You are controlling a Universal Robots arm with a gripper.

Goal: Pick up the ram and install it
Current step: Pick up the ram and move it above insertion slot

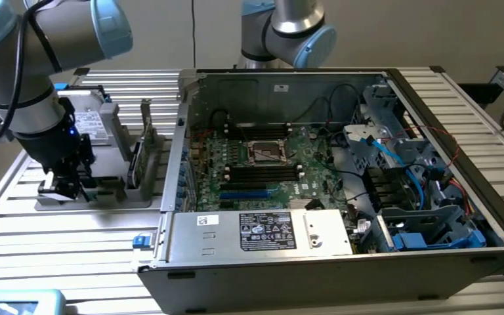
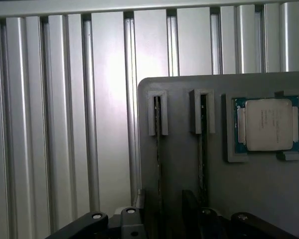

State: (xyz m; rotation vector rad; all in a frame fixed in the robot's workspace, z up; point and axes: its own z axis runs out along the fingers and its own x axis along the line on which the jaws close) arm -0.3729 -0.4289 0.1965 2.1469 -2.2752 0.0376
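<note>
Ram (image 2: 158, 149): stowed on edge in grey holder tray (image 2: 269, 184), with the claw (image 1: 63, 187) low over that tray.
Exterior view: the tray rests on the slatted aluminium table (image 1: 60, 243) at 9 o'clock of the open computer case (image 1: 427, 262), just beside its wall. The claw hangs at the tray's 9 o'clock end. Claw state: released, not clenched. Wrist view: the ram stands in a narrow slot, with a second stick (image 2: 203, 149) in the neighbouring slot and a square silver processor (image 2: 268, 124) in its own recess beside that. The motherboard (image 1: 261, 170) lies flat inside the case.
</note>
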